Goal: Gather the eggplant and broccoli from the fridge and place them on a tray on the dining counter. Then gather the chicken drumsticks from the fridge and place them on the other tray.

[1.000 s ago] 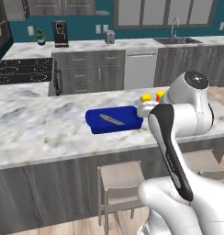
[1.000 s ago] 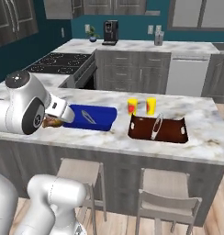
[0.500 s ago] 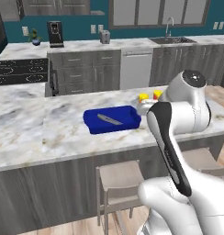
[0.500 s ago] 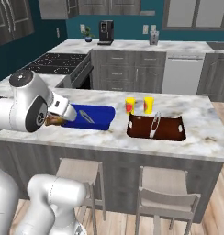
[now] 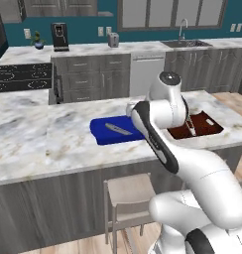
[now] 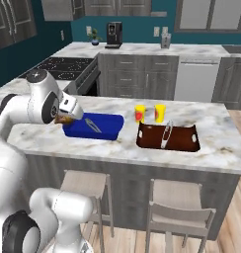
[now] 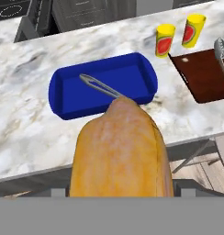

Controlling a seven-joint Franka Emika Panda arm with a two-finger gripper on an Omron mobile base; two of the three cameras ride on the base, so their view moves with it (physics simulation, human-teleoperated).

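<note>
Holding one drumstick [image 7: 119, 151], facing two trays, two yellow cups.

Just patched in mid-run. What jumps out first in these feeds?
A golden-brown chicken drumstick looms in the hand view, carried in the gripper beside the blue tray on the dining counter. That tray holds tongs; the brown tray sits right of it, behind it two yellow cups.

The arm [image 5: 192, 168] is glossy white, built of thick rounded segments that swell into bulbous housings at the joints. A black strip runs along one link, and a round grey cap tops the upper joint housing [image 5: 169, 78]. Dark joint rings show near the base.
</note>
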